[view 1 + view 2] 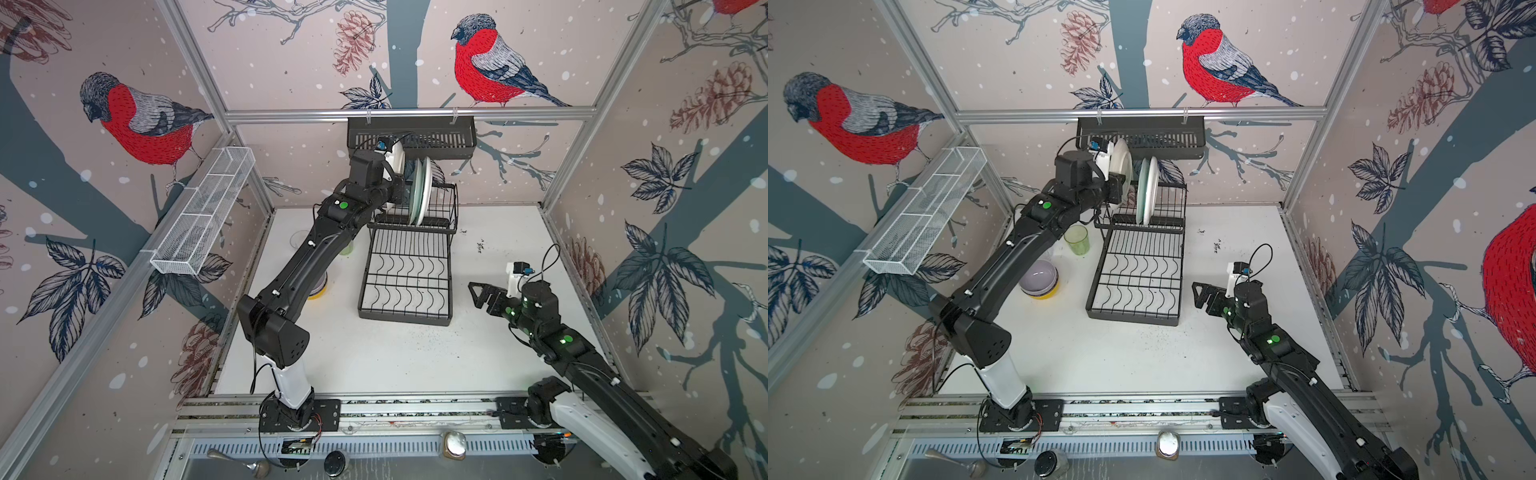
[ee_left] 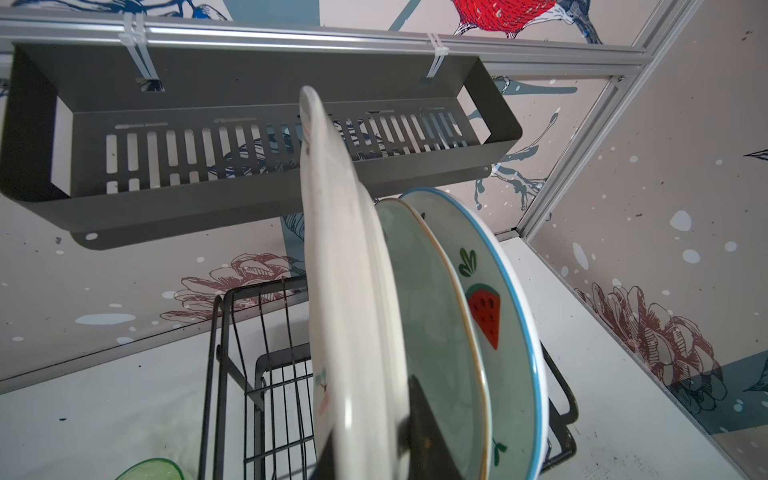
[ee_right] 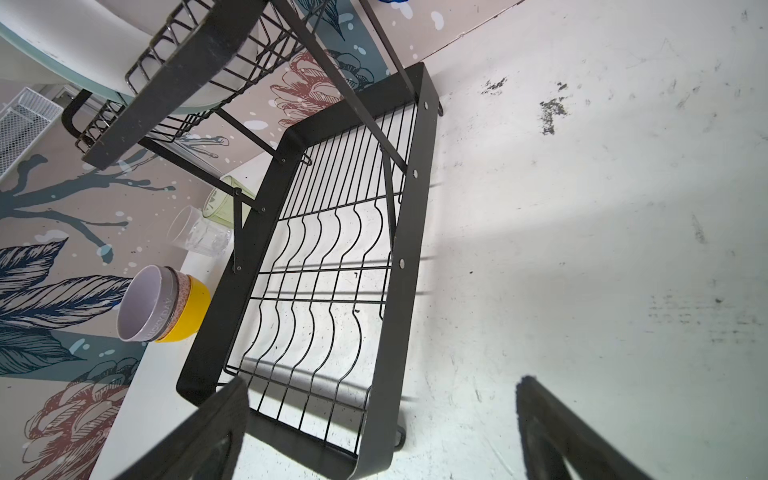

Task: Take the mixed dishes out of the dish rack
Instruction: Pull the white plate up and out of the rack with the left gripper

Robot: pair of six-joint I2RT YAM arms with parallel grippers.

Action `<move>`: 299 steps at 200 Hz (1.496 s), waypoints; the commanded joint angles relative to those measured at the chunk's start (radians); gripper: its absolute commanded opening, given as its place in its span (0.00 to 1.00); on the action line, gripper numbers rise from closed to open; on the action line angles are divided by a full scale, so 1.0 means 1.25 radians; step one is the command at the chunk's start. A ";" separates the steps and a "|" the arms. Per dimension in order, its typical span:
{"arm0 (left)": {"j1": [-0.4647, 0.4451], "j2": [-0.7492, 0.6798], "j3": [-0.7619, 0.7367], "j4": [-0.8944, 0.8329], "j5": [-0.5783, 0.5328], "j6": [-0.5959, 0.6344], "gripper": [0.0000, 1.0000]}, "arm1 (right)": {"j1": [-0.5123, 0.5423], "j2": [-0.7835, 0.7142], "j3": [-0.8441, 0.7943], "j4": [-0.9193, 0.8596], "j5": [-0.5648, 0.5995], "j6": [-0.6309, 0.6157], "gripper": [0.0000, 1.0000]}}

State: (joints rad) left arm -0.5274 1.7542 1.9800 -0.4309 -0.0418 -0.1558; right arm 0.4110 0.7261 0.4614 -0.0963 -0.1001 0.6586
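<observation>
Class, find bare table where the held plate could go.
Free: white table between the black wire dish rack and front aluminium rail, and between rack and right gripper. Crowded: left of the rack, with stacked lilac-to-yellow bowls and a green ribbed glass.

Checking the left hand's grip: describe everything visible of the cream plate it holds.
The cream plate looks glazed ceramic, with a floral print near its rim. It stands on edge, its top higher than the mint plate beside it, a gap between them. The left hand is shut on its lower rim. Whether it touches the dish rack is hidden.
</observation>
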 commanded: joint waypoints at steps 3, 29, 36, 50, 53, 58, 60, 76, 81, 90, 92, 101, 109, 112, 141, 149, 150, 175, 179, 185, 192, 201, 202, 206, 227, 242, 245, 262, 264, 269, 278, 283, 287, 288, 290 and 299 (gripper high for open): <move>0.000 -0.036 -0.014 0.110 -0.030 0.023 0.00 | -0.001 -0.004 -0.001 0.028 -0.002 0.000 0.99; 0.001 -0.076 -0.055 0.139 -0.035 0.019 0.00 | -0.002 -0.004 -0.001 0.028 -0.004 0.002 1.00; 0.001 -0.090 -0.070 0.147 -0.034 0.017 0.00 | -0.003 -0.004 -0.001 0.027 -0.004 0.003 0.99; 0.001 -0.121 -0.100 0.162 -0.037 0.010 0.00 | -0.003 -0.003 -0.002 0.030 -0.004 0.006 0.99; 0.001 -0.125 -0.106 0.165 -0.037 0.009 0.00 | -0.003 -0.004 -0.003 0.032 -0.005 0.006 0.99; 0.000 -0.136 -0.116 0.169 -0.037 0.008 0.00 | -0.003 -0.003 -0.005 0.034 -0.005 0.008 1.00; 0.001 -0.139 -0.119 0.169 -0.036 0.008 0.00 | -0.003 -0.003 -0.006 0.036 -0.005 0.008 1.00; 0.001 -0.164 -0.142 0.164 -0.033 0.002 0.00 | -0.004 0.000 -0.012 0.047 -0.008 0.014 0.99; 0.001 -0.175 -0.150 0.160 -0.034 -0.001 0.00 | -0.004 0.001 -0.014 0.052 -0.012 0.017 0.99; 0.001 -0.196 -0.177 0.158 -0.035 -0.007 0.00 | -0.004 0.005 -0.016 0.061 -0.017 0.021 0.99; 0.001 -0.201 -0.184 0.159 -0.035 -0.009 0.00 | -0.004 0.006 -0.018 0.063 -0.019 0.021 0.99; 0.000 -0.228 -0.220 0.169 -0.038 -0.016 0.00 | -0.004 0.010 -0.020 0.070 -0.023 0.027 0.99; 0.000 -0.254 -0.255 0.181 -0.037 -0.023 0.00 | -0.004 0.012 -0.021 0.074 -0.026 0.031 1.00; 0.001 -0.264 -0.268 0.185 -0.037 -0.024 0.00 | -0.005 0.014 -0.021 0.075 -0.028 0.032 1.00; 0.001 -0.356 -0.367 0.211 -0.032 -0.048 0.00 | -0.004 0.014 -0.021 0.075 -0.035 0.042 0.99; 0.000 -0.380 -0.387 0.215 -0.025 -0.055 0.00 | -0.005 0.013 -0.021 0.072 -0.035 0.045 1.00; 0.000 -0.382 -0.390 0.216 -0.024 -0.056 0.00 | -0.005 0.013 -0.021 0.072 -0.035 0.045 1.00; 0.000 -0.440 -0.449 0.216 0.010 -0.082 0.00 | -0.006 0.011 -0.022 0.069 -0.037 0.052 1.00; 0.001 -0.449 -0.459 0.215 0.015 -0.086 0.00 | -0.005 0.012 -0.023 0.068 -0.037 0.054 1.00; 0.001 -0.460 -0.477 0.214 0.023 -0.092 0.00 | -0.005 0.012 -0.023 0.068 -0.037 0.058 0.99; -0.001 -0.471 -0.495 0.210 0.031 -0.095 0.00 | -0.006 0.012 -0.023 0.067 -0.037 0.062 1.00; -0.001 -0.485 -0.518 0.204 0.038 -0.101 0.00 | -0.007 0.012 -0.023 0.066 -0.038 0.068 0.99; -0.001 -0.486 -0.520 0.203 0.039 -0.101 0.00 | -0.006 0.013 -0.023 0.066 -0.038 0.069 0.99; -0.001 -0.492 -0.529 0.201 0.044 -0.102 0.00 | -0.006 0.012 -0.024 0.067 -0.039 0.071 0.99; 0.000 -0.529 -0.585 0.201 0.063 -0.119 0.00 | -0.006 0.014 -0.026 0.068 -0.038 0.086 0.99; -0.003 -0.554 -0.620 0.205 0.079 -0.123 0.00 | -0.007 0.013 -0.028 0.071 -0.042 0.095 1.00; -0.003 -0.558 -0.625 0.204 0.081 -0.123 0.00 | -0.007 0.014 -0.028 0.071 -0.042 0.096 1.00; -0.003 -0.581 -0.647 0.201 0.096 -0.121 0.00 | -0.007 0.013 -0.029 0.072 -0.044 0.105 1.00; -0.003 -0.584 -0.650 0.201 0.097 -0.121 0.00 | -0.008 0.014 -0.029 0.073 -0.044 0.106 0.99; -0.003 -0.590 -0.658 0.202 0.102 -0.121 0.00 | -0.008 0.014 -0.030 0.074 -0.045 0.108 0.99; -0.005 -0.601 -0.670 0.205 0.113 -0.124 0.00 | -0.008 0.013 -0.032 0.076 -0.045 0.114 0.99; -0.005 -0.606 -0.677 0.208 0.121 -0.124 0.00 | -0.008 0.013 -0.032 0.077 -0.045 0.117 1.00; -0.006 -0.610 -0.682 0.210 0.127 -0.124 0.00 | -0.008 0.013 -0.033 0.077 -0.045 0.119 1.00; -0.006 -0.610 -0.685 0.210 0.128 -0.124 0.00 | -0.008 0.013 -0.034 0.077 -0.045 0.120 0.99; -0.007 -0.612 -0.688 0.212 0.131 -0.124 0.00 | -0.008 0.013 -0.034 0.078 -0.045 0.121 0.99; -0.011 -0.616 -0.699 0.217 0.144 -0.129 0.00 | -0.008 0.014 -0.036 0.081 -0.045 0.127 1.00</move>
State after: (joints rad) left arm -0.5316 1.0046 1.1313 -0.3035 0.0750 -0.3084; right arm 0.4023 0.7425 0.4213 -0.0433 -0.1478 0.7856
